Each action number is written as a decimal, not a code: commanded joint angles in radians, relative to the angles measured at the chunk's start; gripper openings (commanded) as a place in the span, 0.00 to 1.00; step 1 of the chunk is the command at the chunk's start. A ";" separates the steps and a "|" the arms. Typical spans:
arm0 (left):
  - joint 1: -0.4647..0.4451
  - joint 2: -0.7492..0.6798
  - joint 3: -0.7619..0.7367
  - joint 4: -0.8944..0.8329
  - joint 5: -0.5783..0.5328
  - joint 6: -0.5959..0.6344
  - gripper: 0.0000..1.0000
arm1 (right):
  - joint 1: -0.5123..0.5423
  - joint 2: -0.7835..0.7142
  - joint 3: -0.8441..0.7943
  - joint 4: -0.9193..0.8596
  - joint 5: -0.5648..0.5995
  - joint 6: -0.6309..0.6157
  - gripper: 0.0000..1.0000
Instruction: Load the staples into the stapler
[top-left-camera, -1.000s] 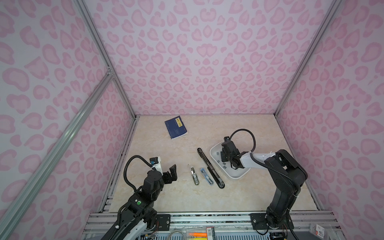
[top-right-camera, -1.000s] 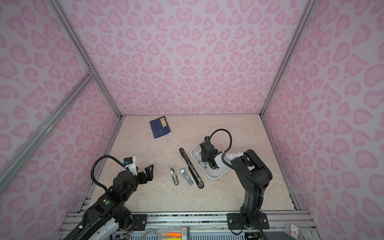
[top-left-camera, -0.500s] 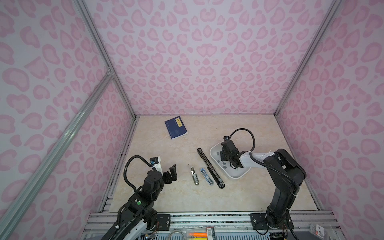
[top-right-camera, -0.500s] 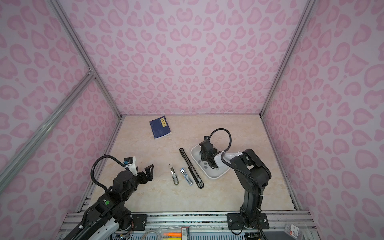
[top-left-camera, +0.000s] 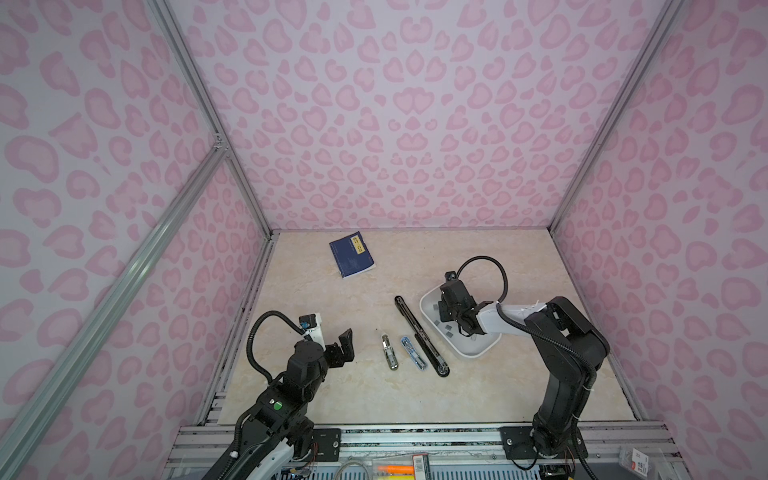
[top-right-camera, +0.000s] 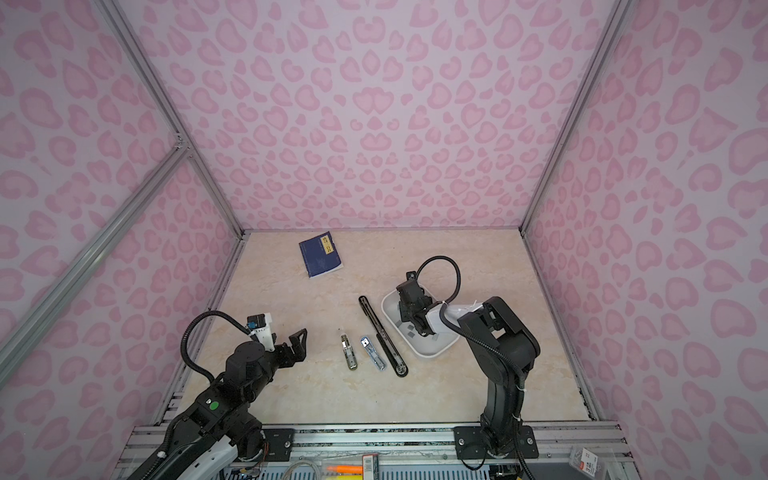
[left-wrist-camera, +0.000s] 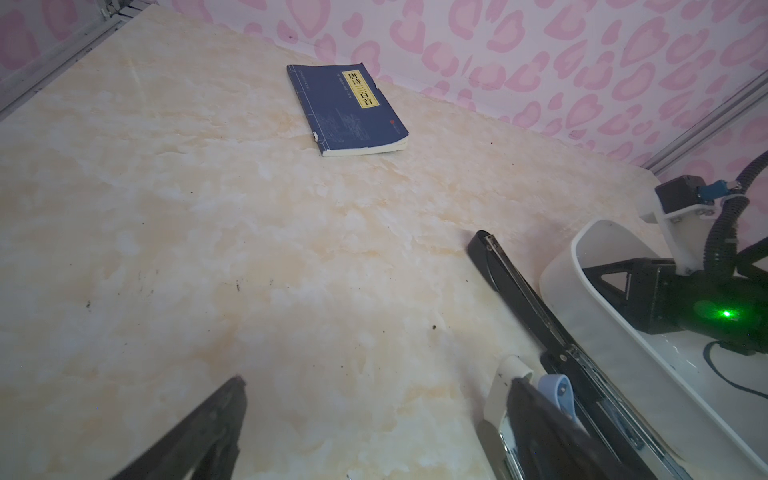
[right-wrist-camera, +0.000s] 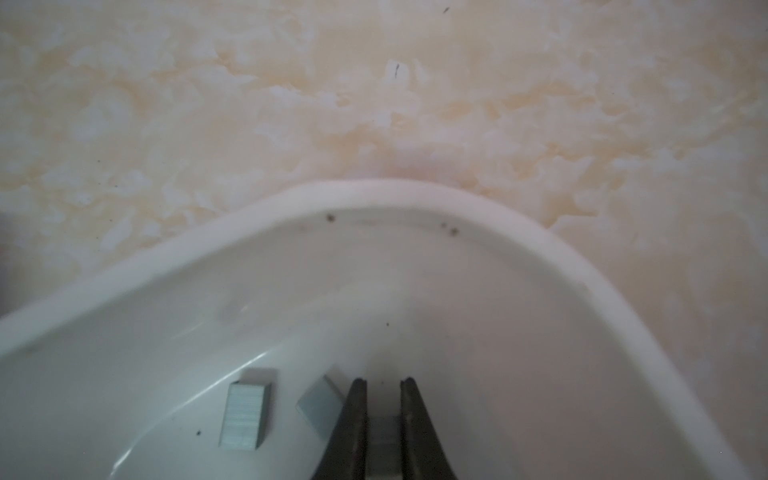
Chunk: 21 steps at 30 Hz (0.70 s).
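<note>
On a cream marble tabletop (top-left-camera: 353, 395) boxed in by pink-blotched walls (top-left-camera: 415, 104); inside a white tray (top-left-camera: 473, 352) right of centre, the staples (right-wrist-camera: 243, 415), small grey blocks lying loose on the tray floor; among them one staple block (right-wrist-camera: 384, 434), between the narrowing fingers (right-wrist-camera: 357, 407) of the right gripper (right-wrist-camera: 383, 380), not yet clenched on it, low inside the tray and close to a rounded corner of the rim; just beside those fingers in the right wrist view, two more blocks, one lying flat, the other tilted and nearly touching a finger; a few others scattered further along the tray in both top views, partly hidden by the arm. Just beside the tray's long wall, toward the middle of the table, a black stapler (top-left-camera: 419, 334), opened out flat and lying aslant, metal channel upward in the left wrist view; next to it a small blue stapler (top-left-camera: 413, 353), then, slightly apart, a small grey-green stapler (top-left-camera: 389, 352), both roughly parallel to the black one. Well apart at the back of the table, a dark blue book (top-left-camera: 351, 253) with a yellow title label, closed and flat. At front left, the left gripper (left-wrist-camera: 378, 380), spread wide and grasping nothing, held above bare marble, angled toward the middle of the table.
</note>
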 joint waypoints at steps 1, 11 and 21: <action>-0.001 0.000 -0.001 0.014 0.002 -0.003 0.98 | 0.000 0.007 -0.007 -0.073 0.004 0.000 0.14; -0.002 -0.008 -0.005 0.013 0.006 -0.003 0.99 | 0.000 -0.060 -0.020 -0.079 0.015 0.001 0.14; -0.001 -0.010 -0.005 0.018 0.014 -0.001 0.98 | 0.012 -0.153 -0.052 -0.089 0.038 0.004 0.12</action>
